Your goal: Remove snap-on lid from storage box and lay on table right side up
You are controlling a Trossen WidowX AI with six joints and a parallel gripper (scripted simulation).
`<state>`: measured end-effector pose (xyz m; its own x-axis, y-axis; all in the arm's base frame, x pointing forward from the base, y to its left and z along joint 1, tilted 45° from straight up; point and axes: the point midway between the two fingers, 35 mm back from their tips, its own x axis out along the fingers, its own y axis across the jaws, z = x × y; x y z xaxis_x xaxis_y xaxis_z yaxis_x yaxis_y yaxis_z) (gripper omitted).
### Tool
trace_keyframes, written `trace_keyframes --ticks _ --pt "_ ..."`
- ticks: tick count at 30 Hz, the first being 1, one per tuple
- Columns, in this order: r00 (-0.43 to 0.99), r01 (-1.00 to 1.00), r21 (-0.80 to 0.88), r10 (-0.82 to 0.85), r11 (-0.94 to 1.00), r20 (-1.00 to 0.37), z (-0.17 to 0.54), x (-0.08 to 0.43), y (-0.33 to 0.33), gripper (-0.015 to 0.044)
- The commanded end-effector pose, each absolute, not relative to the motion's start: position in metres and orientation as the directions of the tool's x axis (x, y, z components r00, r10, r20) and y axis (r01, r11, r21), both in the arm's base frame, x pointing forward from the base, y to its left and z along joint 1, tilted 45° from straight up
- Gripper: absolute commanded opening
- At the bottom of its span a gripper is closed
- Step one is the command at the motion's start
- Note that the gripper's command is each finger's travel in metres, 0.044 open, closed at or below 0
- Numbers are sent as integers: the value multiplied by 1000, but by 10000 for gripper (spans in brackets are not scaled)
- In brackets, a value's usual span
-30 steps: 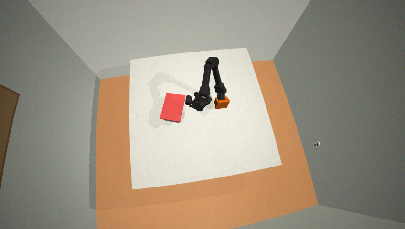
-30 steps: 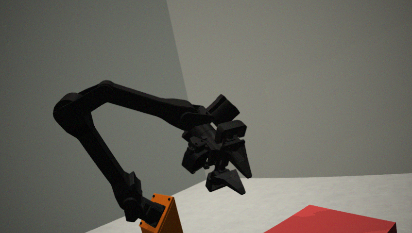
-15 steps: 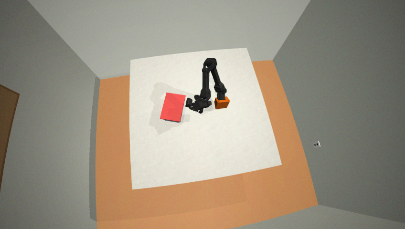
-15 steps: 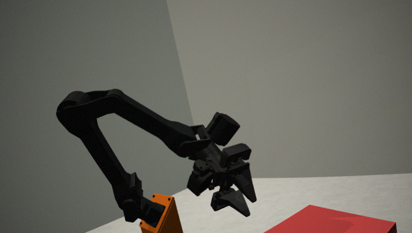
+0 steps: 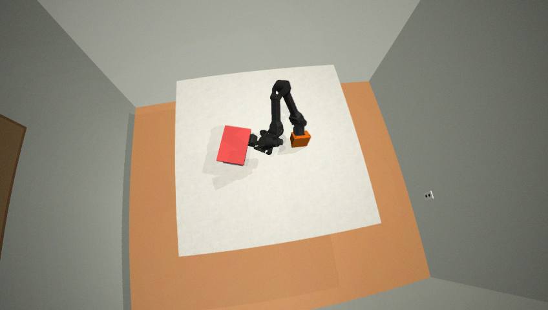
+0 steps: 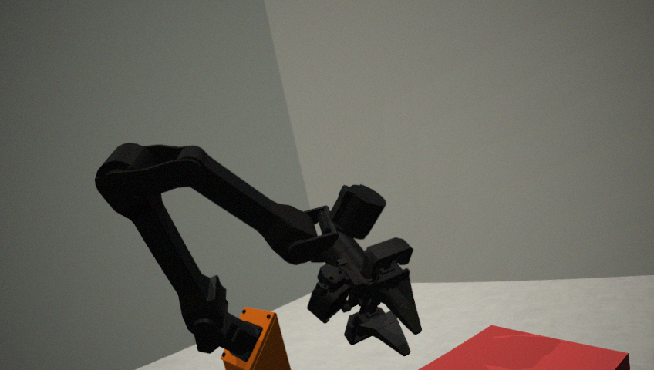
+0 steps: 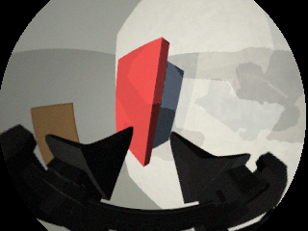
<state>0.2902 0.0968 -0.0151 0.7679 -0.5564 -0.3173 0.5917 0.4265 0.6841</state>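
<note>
The red lid point(image 5: 233, 144) point(image 6: 527, 351) point(image 7: 137, 82) sits flat on top of the storage box, right side up. The blue-grey side of the box point(image 7: 171, 91) shows under the lid in the wrist view; the lid hides most of the rest. The box stands on the white table point(image 5: 288, 199) point(image 6: 459, 297) point(image 7: 217, 29). My gripper point(image 6: 412, 342) point(image 7: 152, 133) is open about halfway, with nothing between its fingers. It is tilted downward beside the lid's edge nearest the arm base, apart from the lid.
The orange arm base point(image 5: 300, 141) point(image 6: 273, 344) stands on the table, to the right of the box in the top view. My arm arches up from it. A brown panel point(image 5: 9, 168) point(image 7: 55, 117) is on the wall beyond the table.
</note>
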Motion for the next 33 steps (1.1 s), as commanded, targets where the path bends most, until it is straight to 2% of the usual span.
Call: trace_keyframes --ticks 1,30,32,33 --pt "766 597 678 -555 428 -324 -18 294 94 235" --pt "777 580 683 -553 445 -299 -24 327 66 235" --pt "777 580 683 -553 445 -299 -24 327 66 183" --pt "777 580 683 -553 445 -299 -24 327 66 176"
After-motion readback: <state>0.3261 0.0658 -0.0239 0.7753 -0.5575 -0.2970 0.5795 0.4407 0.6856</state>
